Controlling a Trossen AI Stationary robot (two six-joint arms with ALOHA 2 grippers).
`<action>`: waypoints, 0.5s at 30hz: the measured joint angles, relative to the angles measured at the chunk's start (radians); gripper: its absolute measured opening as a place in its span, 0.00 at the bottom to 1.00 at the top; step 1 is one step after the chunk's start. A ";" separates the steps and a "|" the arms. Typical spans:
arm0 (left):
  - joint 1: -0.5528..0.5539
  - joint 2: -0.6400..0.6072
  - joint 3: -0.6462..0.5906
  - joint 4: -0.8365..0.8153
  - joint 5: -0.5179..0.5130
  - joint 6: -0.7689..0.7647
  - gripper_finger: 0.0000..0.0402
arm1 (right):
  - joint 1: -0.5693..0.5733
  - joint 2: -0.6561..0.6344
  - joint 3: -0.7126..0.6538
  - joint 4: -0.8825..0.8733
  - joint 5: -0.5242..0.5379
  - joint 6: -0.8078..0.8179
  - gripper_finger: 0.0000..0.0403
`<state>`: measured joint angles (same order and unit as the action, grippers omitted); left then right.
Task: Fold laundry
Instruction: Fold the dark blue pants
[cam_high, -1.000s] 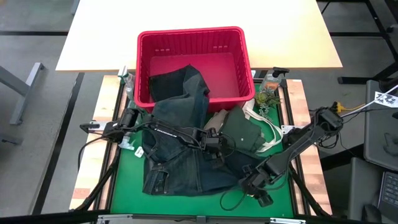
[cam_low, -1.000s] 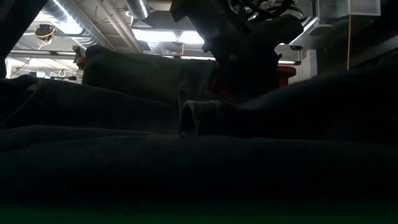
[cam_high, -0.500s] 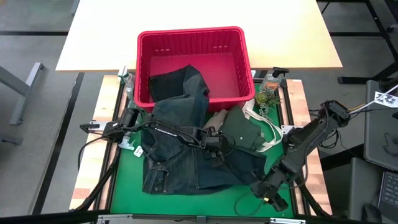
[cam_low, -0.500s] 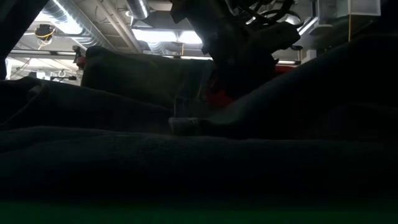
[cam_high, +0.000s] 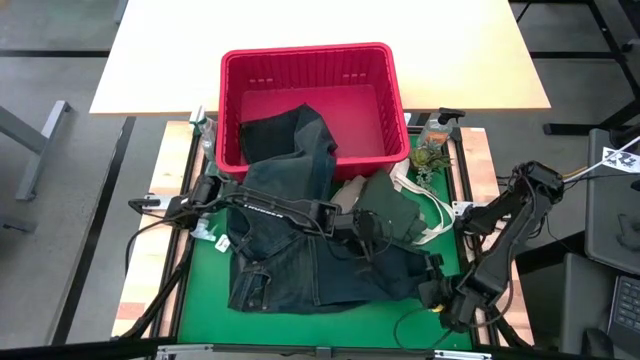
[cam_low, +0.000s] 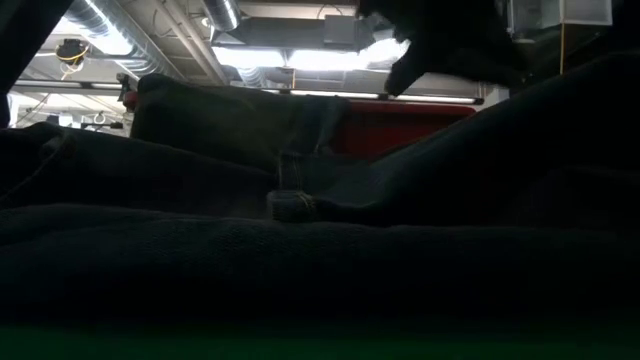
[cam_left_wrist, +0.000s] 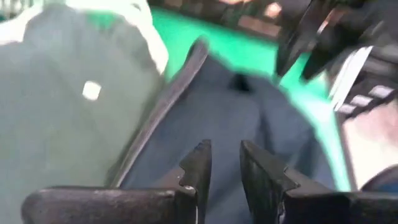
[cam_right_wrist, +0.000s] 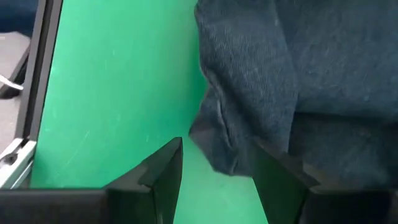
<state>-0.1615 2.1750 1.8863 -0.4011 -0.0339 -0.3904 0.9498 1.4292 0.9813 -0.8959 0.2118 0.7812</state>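
The jeans (cam_high: 300, 250) lie spread on the green bench (cam_high: 200, 300), one leg running up into the basket (cam_high: 395, 80). My right hand (cam_right_wrist: 214, 165) hangs released, the hem corner right between its fingers. My left hand (cam_left_wrist: 225, 163), fingers slightly parted and gripping nothing, hovers mid-jeans, farther from that corner.

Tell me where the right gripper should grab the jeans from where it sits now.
Probably the loose denim corner of the jeans, just ahead of the open right gripper. It lies on the green mat with bare mat beside it, so come in low from the mat side, one finger sliding under the edge.
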 joint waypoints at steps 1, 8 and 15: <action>-0.004 0.000 0.001 0.037 -0.004 0.000 0.20 | 0.007 0.000 0.000 0.003 0.018 0.000 0.45; -0.019 0.048 0.004 0.268 -0.011 0.016 0.20 | 0.021 0.000 -0.016 0.027 0.084 0.027 0.45; -0.021 0.130 0.004 0.366 -0.013 0.016 0.20 | 0.019 0.001 -0.105 0.157 0.085 0.026 0.45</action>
<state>-0.1825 2.3046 1.8900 -0.0348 -0.0474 -0.3745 0.9691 1.4300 0.8760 -0.7390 0.2965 0.8074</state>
